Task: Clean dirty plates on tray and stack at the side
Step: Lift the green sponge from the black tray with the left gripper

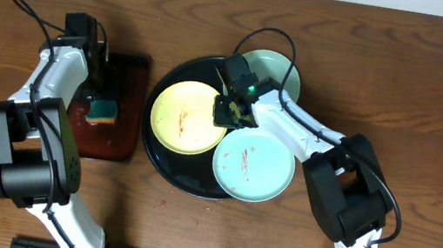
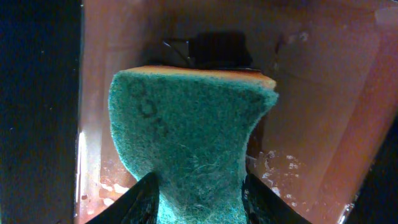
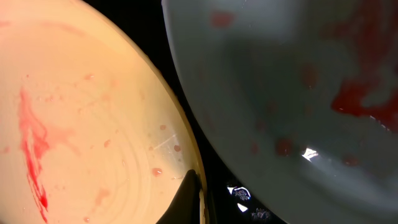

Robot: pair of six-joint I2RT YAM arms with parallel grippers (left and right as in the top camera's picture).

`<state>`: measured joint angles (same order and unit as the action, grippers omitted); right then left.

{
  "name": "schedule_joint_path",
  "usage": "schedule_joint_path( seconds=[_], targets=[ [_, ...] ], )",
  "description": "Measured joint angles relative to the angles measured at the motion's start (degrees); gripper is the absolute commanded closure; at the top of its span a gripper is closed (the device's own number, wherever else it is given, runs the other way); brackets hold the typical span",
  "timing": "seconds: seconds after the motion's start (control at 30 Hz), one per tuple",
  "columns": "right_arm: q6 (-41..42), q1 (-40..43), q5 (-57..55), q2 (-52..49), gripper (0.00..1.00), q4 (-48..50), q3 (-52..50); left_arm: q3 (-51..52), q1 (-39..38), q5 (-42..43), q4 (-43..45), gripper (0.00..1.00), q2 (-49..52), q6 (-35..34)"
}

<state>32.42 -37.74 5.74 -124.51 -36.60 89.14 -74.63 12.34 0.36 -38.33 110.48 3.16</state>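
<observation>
The black round tray (image 1: 160, 168) holds a pale yellow plate (image 1: 178, 118) at its left and a mint-blue plate (image 1: 252, 166) at front right, both with red smears. A second mint-blue plate (image 1: 280, 73) lies at the back right, partly under the right arm. My right gripper (image 1: 228, 112) is shut on the yellow plate's right rim. In the right wrist view one finger (image 3: 198, 186) lies on the yellow plate (image 3: 81, 124), beside a smeared mint-blue plate (image 3: 280, 93). My left gripper (image 1: 103, 106) is part open around a green sponge (image 2: 186, 112).
The sponge (image 1: 103, 113) lies in a dark reddish rectangular tray (image 1: 129, 84) left of the black tray; its wet bottom shows in the left wrist view (image 2: 311, 93). The black tray shows between the plates in the right wrist view (image 3: 214, 168). The table is brown wood.
</observation>
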Motion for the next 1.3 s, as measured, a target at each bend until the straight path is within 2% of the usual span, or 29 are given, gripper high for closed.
schedule_joint_path(
  seconds=[0.27, 0.33, 0.53, 0.57, 0.6, 0.63, 0.97, 1.0, 1.1, 1.13, 1.2, 1.3],
  targets=[
    [0.0, 0.0, 0.0, 0.0, 0.97, 0.0, 0.0, 1.1, 0.0, -0.7, 0.1, 0.56, 0.0, -1.0],
    [0.0, 0.0, 0.0, 0.0, 0.97, 0.0, 0.0, 1.2, 0.0, -0.7, 0.1, 0.59, 0.0, -1.6],
    [0.0, 0.0, 0.0, 0.0, 0.97, 0.0, 0.0, 1.2, 0.0, -0.7, 0.5, 0.71, 0.0, -3.7],
    [0.0, 0.0, 0.0, 0.0, 0.97, 0.0, 0.0, 1.2, 0.0, -0.8, 0.6, 0.76, 0.0, -3.9],
    [0.0, 0.0, 0.0, 0.0, 0.96, 0.0, 0.0, 1.2, 0.0, -0.8, 0.6, 0.90, 0.0, -4.4],
    [0.0, 0.0, 0.0, 0.0, 0.96, 0.0, 0.0, 1.2, 0.0, -0.8, 0.7, 0.92, 0.0, -4.6],
    [-0.3, 0.0, -0.1, -0.1, 0.96, 0.1, 0.0, 1.2, 0.0, -0.8, 0.6, 0.93, 0.0, -4.7],
    [-0.3, 0.0, -0.1, -0.1, 0.96, 0.1, 0.0, 1.2, 0.0, -0.8, 0.6, 0.93, 0.0, -4.7],
    [-0.4, 0.0, -0.1, -0.1, 0.93, 0.1, 0.0, 1.2, 0.0, -0.8, 0.5, 0.60, 0.0, -4.6],
    [-0.4, 0.0, -0.1, -0.2, 0.93, 0.1, 0.0, 1.2, 0.0, -0.8, 0.4, 0.54, 0.0, -4.9],
    [-0.5, -0.2, -0.2, -0.3, 0.93, 0.2, 0.0, 1.2, 0.0, -0.8, 0.0, 0.50, 0.0, -4.8],
    [-0.5, -0.4, -0.5, -0.3, 0.92, 0.2, 0.1, 1.3, 0.0, -0.8, 0.0, 0.50, 0.0, -4.8]
  ],
)
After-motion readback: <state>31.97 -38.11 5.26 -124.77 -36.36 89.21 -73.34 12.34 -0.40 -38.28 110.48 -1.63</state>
